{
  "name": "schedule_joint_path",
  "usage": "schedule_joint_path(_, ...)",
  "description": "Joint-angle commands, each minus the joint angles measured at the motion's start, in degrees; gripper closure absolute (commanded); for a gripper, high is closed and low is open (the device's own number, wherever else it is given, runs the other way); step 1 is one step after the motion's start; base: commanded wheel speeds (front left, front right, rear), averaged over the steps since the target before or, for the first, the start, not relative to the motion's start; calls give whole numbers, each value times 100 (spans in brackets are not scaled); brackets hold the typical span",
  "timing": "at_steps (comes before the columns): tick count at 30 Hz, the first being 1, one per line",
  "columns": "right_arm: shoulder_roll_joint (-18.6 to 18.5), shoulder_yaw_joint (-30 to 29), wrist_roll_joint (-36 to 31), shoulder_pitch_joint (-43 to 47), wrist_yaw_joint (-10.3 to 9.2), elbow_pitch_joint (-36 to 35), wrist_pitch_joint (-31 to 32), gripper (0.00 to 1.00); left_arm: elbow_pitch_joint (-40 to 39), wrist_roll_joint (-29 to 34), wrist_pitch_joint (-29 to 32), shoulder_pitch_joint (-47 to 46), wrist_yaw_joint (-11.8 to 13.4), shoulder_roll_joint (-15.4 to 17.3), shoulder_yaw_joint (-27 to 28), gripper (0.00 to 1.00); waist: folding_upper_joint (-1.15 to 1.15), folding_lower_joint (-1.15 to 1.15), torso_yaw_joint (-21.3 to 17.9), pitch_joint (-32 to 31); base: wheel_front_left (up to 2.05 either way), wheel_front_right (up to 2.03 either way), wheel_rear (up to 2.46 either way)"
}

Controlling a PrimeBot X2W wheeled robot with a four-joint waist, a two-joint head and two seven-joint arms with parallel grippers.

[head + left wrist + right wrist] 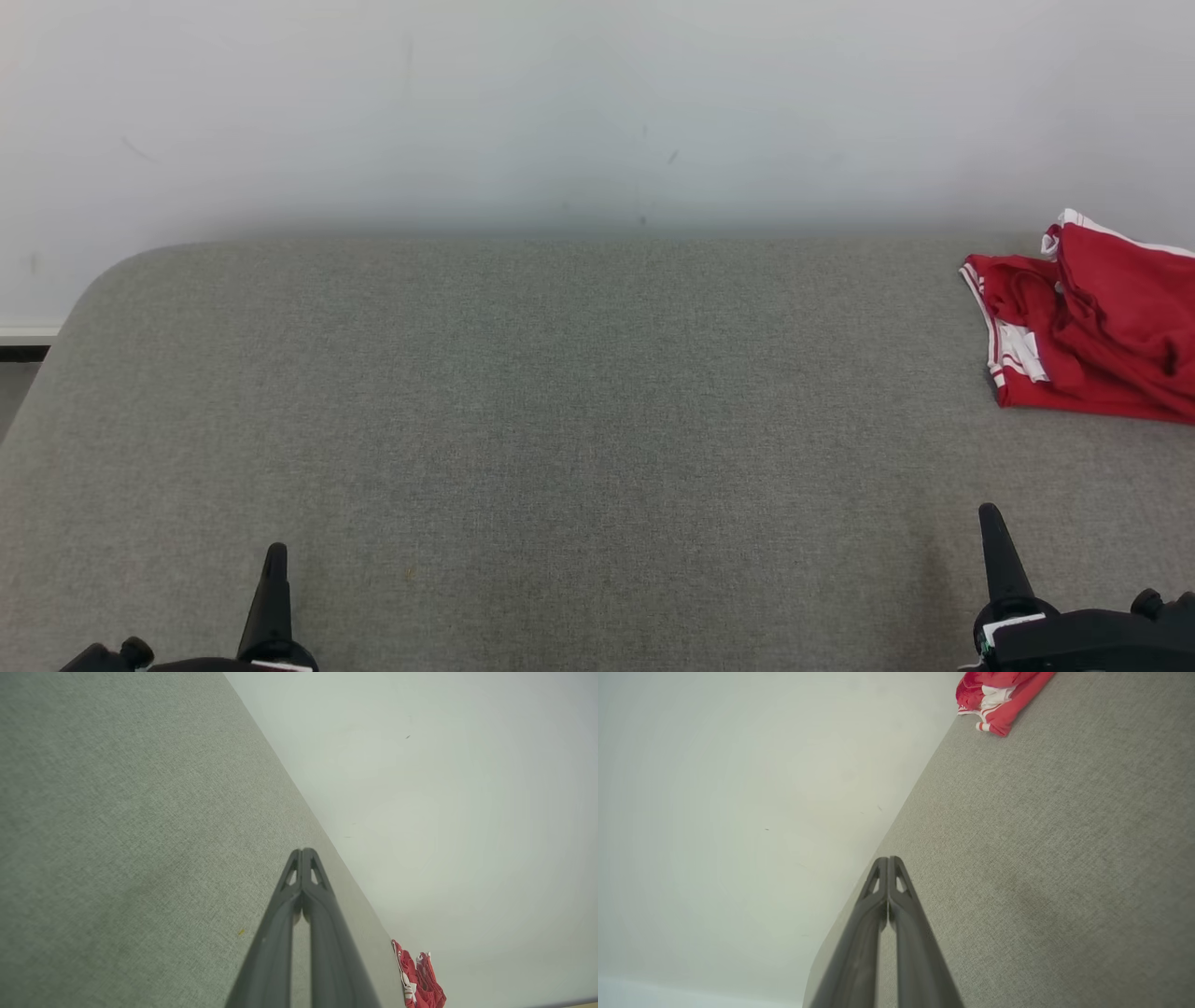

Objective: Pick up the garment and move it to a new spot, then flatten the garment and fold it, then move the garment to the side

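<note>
1. Your left fingers [274, 553] sit at the lower left of the head view, pressed together into one dark spike pointing up the frame.
2. The left wrist view backs that up: both tips meet flush, clenched on nothing, poised over bare grey cloth.
3. Over to your right fingers [988, 511], lower right of the head view. Same story: one closed dark point, empty.
4. The right wrist view shows the two tips touching, with only a thin slit between the fingers lower down toward the base.
5. Now the garment [1088, 327]: red with white striped trim, lying in a crumpled heap on the surface [560, 420]. It's far over on the right and close to the back edge by the wall [560, 112].
6. The head view's right border cuts the garment off, so you can't see its full spread from there.
7. It lies ahead of your right fingers and a little to their right, well apart from them, lying free on the cloth.
8. From your left fingers it's right across the surface. The left wrist view has it as a small red bundle at the lower right, beside the wall line.
9. In the right wrist view it lies at the top edge, partly cropped, with a white-banded hem turned toward the camera.
10. The surface is grey woven fabric with a rounded far-left corner, and there's a tiny yellowish speck [411, 574] near your left fingers, just to their right.
</note>
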Motion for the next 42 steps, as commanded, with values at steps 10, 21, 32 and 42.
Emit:
schedule_joint_path(10,19,-78,678,-176,-8,-14,189,100,-17,-695,187,-190,6,-21,97,100,-1,0,-24,4,0,0,0)
schedule_joint_path(21,33,-125,1170,-238,-9,10,322,100,0,-1200,326,-238,7,-39,154,100,-1,0,-46,8,0,0,0)
schedule_joint_path(32,47,-170,1685,-306,-10,30,460,100,18,-1732,471,-281,8,-58,214,100,-1,0,-71,12,0,0,0)
schedule_joint_path(42,57,-208,2115,-364,-12,51,584,100,33,-2154,590,-328,9,-76,260,100,-1,0,-93,16,0,0,0)
